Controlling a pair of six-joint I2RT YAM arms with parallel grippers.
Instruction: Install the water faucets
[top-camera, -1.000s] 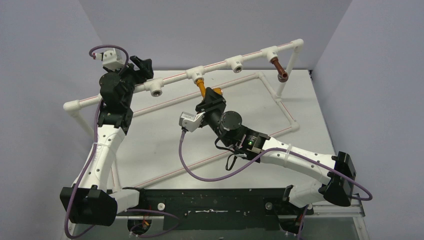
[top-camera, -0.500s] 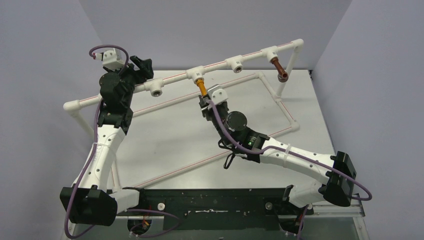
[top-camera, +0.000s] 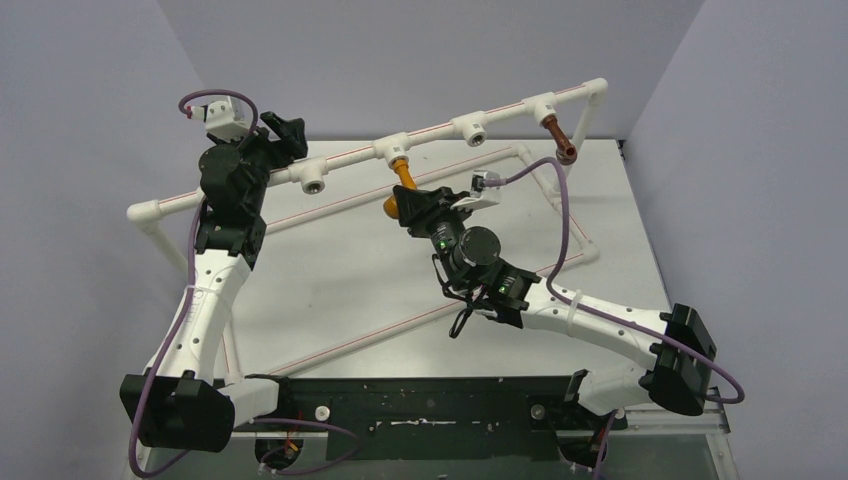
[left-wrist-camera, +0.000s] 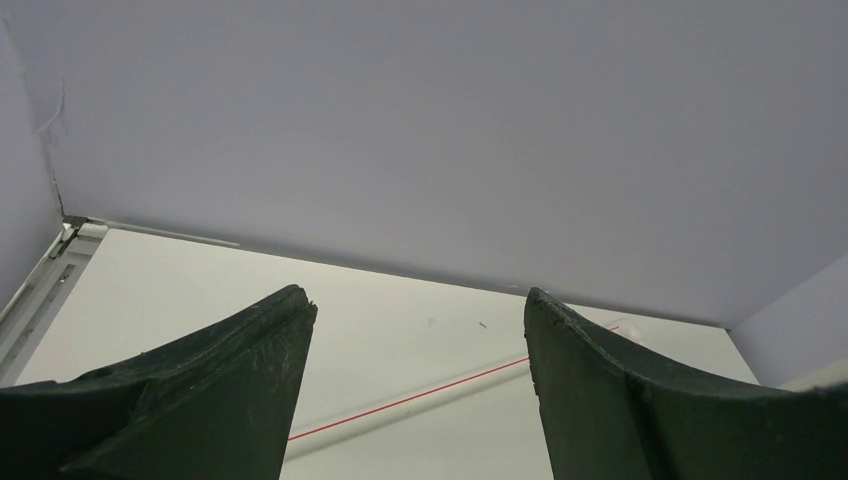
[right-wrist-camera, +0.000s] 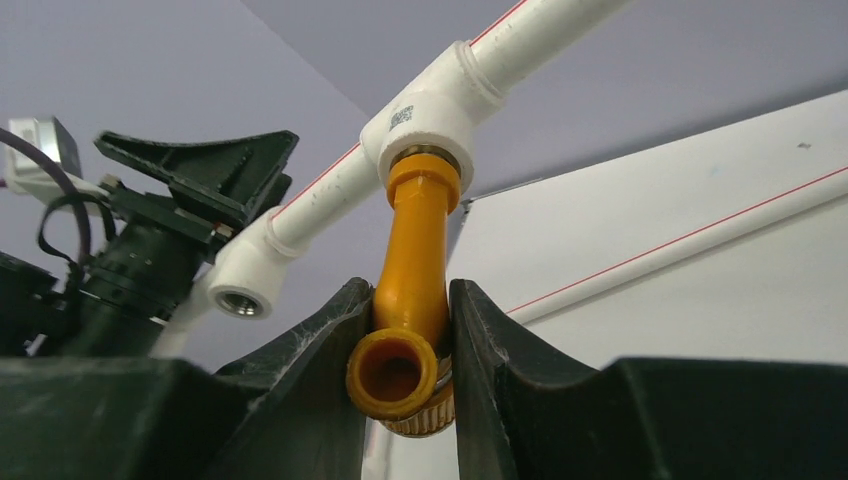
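Note:
An orange-yellow faucet (top-camera: 402, 174) hangs from a white tee socket (top-camera: 389, 149) of the raised pipe frame. My right gripper (top-camera: 408, 205) is shut on its lower spout end. In the right wrist view the faucet (right-wrist-camera: 414, 290) sits between the two black fingers, its round mouth facing the camera, its top seated in the tee (right-wrist-camera: 428, 118). A dark reddish-brown faucet (top-camera: 558, 137) hangs from the tee at the far right. My left gripper (top-camera: 283, 130) is open and empty at the left part of the pipe; its wrist view shows only its fingers (left-wrist-camera: 230, 370), the table, a red-striped white pipe and the wall.
Two tee sockets (top-camera: 315, 181) (top-camera: 470, 128) on the raised rail show open threaded holes. A lower pipe loop (top-camera: 575, 228) with a red stripe lies on the table around the work area. Grey walls close in the back and sides.
My right wrist has rotated while holding the orange faucet; its camera block swung from the left side over to the right. The left arm has not moved.

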